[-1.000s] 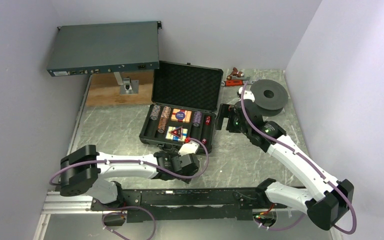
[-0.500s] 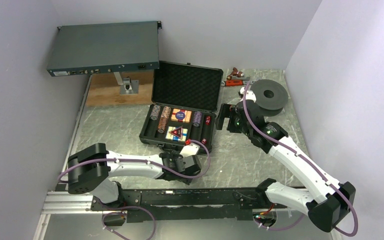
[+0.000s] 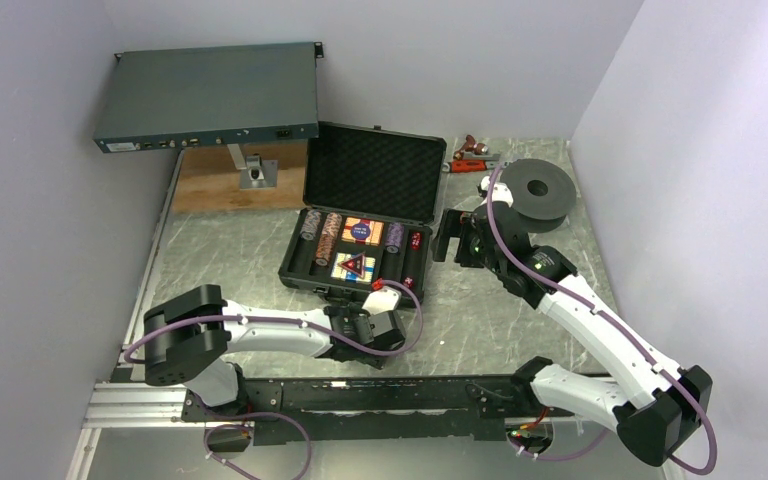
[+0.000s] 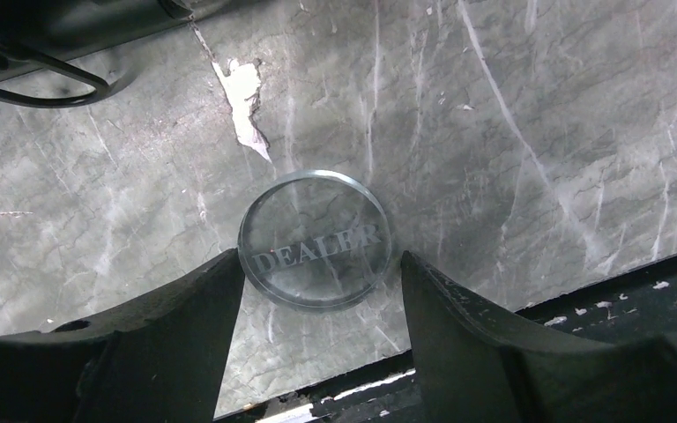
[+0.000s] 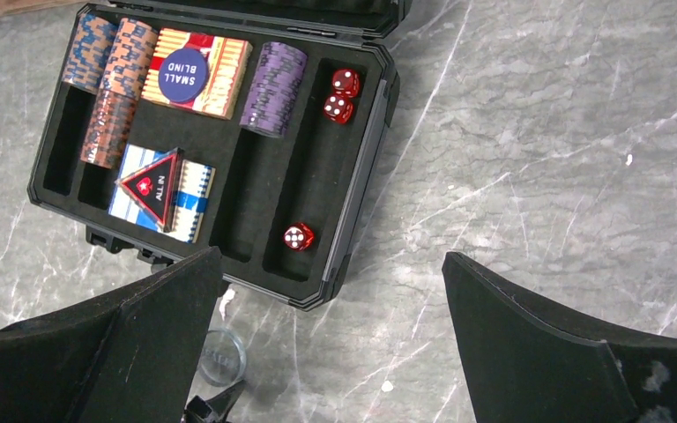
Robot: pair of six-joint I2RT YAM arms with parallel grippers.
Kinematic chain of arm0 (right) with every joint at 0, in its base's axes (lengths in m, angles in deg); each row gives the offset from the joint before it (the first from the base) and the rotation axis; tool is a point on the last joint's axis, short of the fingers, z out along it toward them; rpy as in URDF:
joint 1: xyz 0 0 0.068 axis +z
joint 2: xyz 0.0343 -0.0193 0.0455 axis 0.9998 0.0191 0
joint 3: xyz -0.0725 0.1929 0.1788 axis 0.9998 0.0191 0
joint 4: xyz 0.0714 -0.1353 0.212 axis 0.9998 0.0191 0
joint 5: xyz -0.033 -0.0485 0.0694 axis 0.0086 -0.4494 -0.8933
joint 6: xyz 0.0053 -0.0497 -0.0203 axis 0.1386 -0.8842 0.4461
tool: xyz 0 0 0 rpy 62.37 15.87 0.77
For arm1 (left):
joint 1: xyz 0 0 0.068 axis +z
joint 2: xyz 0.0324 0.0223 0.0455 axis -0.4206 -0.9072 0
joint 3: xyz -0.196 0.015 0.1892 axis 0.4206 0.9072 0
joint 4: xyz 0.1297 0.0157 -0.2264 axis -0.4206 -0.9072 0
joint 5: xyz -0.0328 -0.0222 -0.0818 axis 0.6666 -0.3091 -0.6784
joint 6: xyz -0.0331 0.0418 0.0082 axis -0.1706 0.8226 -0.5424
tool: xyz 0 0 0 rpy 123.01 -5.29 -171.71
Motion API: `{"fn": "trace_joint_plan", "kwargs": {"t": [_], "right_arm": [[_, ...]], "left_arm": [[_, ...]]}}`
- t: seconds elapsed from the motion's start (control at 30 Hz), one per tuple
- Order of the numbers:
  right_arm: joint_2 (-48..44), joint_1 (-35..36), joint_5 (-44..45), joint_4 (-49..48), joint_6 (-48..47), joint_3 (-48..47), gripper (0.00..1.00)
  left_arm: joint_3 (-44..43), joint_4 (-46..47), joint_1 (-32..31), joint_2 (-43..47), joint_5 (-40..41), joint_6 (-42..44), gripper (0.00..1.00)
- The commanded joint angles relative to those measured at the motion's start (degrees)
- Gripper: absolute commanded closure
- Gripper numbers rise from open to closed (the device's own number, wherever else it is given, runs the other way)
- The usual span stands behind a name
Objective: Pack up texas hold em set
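The black case (image 3: pixel 294 259) lies open at the table's middle, lid up, and also shows in the right wrist view (image 5: pixel 353 203). It holds striped chip stacks (image 5: pixel 273 88), two card decks (image 5: pixel 216 75), red dice (image 5: pixel 345 84) and the triangular black-red marker (image 5: pixel 154 185). A clear round DEALER button (image 4: pixel 315 240) lies flat on the table in front of the case. My left gripper (image 4: pixel 319 264) is open and low, one finger on each side of the button. My right gripper (image 5: pixel 331 260) is open and empty, hovering above the table just right of the case.
A flat grey-blue rack unit (image 3: pixel 208 97) stands at the back left above a wooden board (image 3: pixel 230 185). A black spool (image 3: pixel 538 190) sits at the back right with small red tools (image 3: pixel 472 152) behind it. A black rail (image 4: pixel 582 291) runs along the near edge.
My left arm has folded in, its elbow shifting right and the gripper settling lower in front of the case. The right arm has hardly moved.
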Motion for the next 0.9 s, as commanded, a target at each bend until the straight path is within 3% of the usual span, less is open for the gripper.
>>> {"fn": "trace_joint_plan", "kwargs": {"t": [0.0, 0.63, 0.87], "right_arm": [[-1.15, -0.25, 0.34, -0.06, -0.21, -0.34, 0.00], [-1.50, -0.22, -0.45, -0.14, -0.39, 0.14, 0.00], [-1.32, -0.26, -0.89, -0.20, -0.42, -0.21, 0.00]], "left_arm": [[-0.40, 1.46, -0.38, -1.11, -0.74, -1.72, 0.31], [0.36, 0.39, -0.38, -0.92, -0.67, -4.02, 0.19], [-0.19, -0.38, -0.38, -1.61, -0.22, -4.41, 0.25]]}}
